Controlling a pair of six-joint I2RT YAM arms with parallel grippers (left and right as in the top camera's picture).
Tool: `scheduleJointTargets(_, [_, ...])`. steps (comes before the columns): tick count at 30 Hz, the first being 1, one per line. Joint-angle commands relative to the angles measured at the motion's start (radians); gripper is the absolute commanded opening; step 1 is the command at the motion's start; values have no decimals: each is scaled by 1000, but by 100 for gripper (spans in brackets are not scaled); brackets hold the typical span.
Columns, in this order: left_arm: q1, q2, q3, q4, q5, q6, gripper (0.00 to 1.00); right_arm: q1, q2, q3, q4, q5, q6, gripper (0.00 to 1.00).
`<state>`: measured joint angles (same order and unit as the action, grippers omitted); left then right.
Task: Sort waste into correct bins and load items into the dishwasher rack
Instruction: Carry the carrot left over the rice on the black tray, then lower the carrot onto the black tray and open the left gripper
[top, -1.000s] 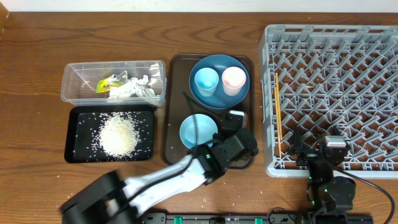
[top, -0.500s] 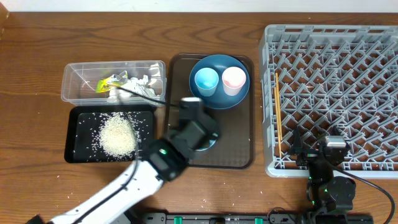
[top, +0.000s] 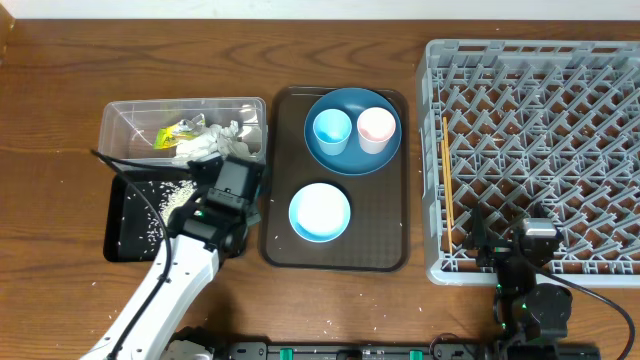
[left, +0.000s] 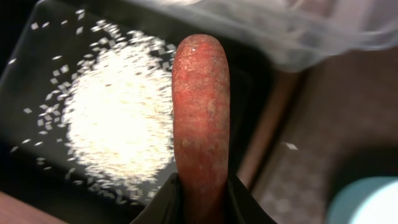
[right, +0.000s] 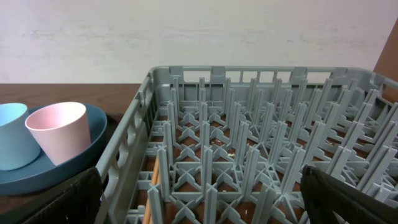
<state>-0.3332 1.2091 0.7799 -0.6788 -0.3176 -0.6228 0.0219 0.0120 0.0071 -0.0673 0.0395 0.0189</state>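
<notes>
Wooden table (top: 60, 100), brown, carries all items.

1. Far left: clear rectangular plastic tub (top: 115, 120), holding crumpled white tissue (top: 215, 143) and a yellow-green wrapper (top: 178, 133).
2. Just near of the tub: shallow black rectangular tray (top: 115, 215) with a heap of loose white rice grains (left: 118, 118).
3. Left pincer (left: 202, 193) is closed on the butt of a short orange carrot (left: 200, 112). It hangs over the right part of the black tray, beside the tub's near wall. The carrot's long axis runs straight out from the jaws, tip pointing far, toward the tub. The rice heap lies left of it and below.
4. Judgement: release belongs over the black tray, with the rice. Only this arm is placed for it.
5. Centre: brown serving tray (top: 385, 230) with a light-blue bowl (top: 320, 212), and cups on a dark-blue round plate (top: 350, 160).
6. Right: large grey pegged dishwasher rack (top: 540, 140).
7. Right pincer (right: 202, 205) is at the rack's near edge, jaws wide, holding nothing.
</notes>
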Motion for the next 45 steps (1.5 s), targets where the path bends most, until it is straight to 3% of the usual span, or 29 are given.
scheduleJointTargets(1, [40,8,-26,7,-13,47,19,4,-3,-2,-4,9,14,99])
scheduleJointTargets(28, [62,228,-59,90,-13,47,19,4,-3,-2,-4,9,14,99])
scheduleJointTargets(30, [62,227,-58,90,-13,47,27,4,-3,-2,-4,9,14,99])
scheduleJointTargets(33, [62,225,-57,89,-13,75,30,4,-3,-2,-4,9,14,99])
scheduleJointTargets(36, [62,199,-40,69,-13,131,41,4,-3,-2,-4,8,14,99])
scheduleJointTargets(39, [62,140,-15,32,-3,132,45,4,-3,-2,-4,9,14,99])
scheduleJointTargets(45, [62,-24,-5,43,221,133,50,4,-3,-2,-4,8,14,99])
